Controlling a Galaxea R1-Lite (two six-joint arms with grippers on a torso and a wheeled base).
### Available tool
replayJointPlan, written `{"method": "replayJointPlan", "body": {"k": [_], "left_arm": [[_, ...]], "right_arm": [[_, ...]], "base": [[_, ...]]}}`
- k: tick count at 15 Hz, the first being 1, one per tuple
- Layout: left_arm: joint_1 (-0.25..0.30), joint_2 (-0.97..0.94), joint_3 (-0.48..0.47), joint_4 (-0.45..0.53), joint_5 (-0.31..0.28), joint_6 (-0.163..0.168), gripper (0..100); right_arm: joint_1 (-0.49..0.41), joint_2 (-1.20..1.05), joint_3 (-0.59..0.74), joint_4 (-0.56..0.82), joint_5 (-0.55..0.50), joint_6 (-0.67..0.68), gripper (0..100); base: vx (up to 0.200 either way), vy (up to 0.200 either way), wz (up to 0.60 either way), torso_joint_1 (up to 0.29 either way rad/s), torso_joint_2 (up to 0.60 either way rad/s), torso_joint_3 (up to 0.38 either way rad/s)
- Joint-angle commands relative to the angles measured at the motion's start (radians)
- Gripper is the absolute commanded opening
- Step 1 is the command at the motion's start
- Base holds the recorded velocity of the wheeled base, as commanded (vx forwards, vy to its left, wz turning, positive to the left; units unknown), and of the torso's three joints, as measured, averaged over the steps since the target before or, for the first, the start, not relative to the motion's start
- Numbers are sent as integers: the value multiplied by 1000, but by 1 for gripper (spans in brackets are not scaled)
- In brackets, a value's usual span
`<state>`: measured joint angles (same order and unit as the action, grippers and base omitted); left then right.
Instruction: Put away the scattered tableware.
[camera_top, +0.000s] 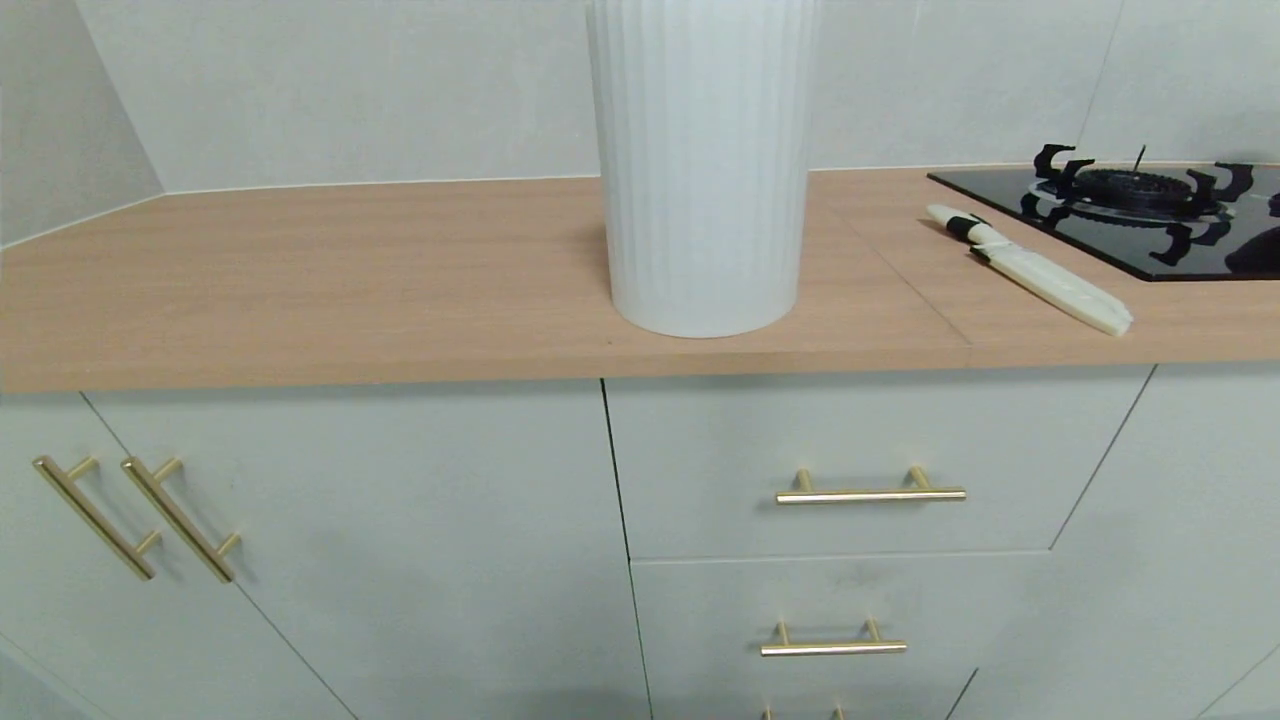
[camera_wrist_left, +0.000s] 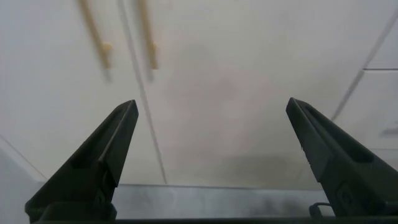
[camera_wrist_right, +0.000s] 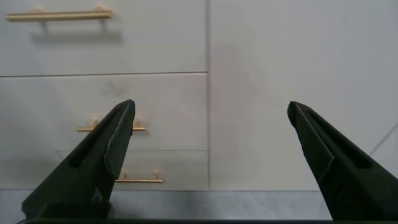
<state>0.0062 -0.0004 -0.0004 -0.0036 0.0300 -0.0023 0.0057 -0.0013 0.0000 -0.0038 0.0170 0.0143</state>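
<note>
Found the left gripper nearest, spread wide, with nothing between its dark fingers. Saw it facing the pale cabinet doors, where a pair of gold door handles sat close together on the left side of the cabinetry.

Found the right gripper gaping just as wide and holding nothing. Saw it set before the drawer fronts, with slim gold bar handles stacked one above another.

Noted, above the doors and drawers, a wooden countertop running left to right. Saw a white ribbed container standing upright near its front edge, about midway along, above the seam between door and drawers. Could not tell what it held, its top being cut off.

Spotted the knife to the right of the container and well apart from it. Saw it lying flat on the wood at a slant, black-banded handle end farther back, cream blade end pointing near and right. Made out a thin strip of wood between it and the hob, just beside it.

Saw the black glass hob at the far right, a black pan support on it. Noted a pale wall behind everything.
</note>
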Motion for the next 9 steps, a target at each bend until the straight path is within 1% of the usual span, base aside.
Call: {"method": "replayJointPlan", "body": {"k": [1, 9], "left_arm": [[0, 0, 0, 1, 1, -1, 100], [0, 0, 0, 1, 1, -1, 100]], "right_arm": [[-1, 1, 0, -1, 1, -2, 100], [0, 1, 0, -1, 1, -2, 100]], "base": [[0, 0, 0, 0, 0, 0], [0, 0, 0, 0, 0, 0]]}}
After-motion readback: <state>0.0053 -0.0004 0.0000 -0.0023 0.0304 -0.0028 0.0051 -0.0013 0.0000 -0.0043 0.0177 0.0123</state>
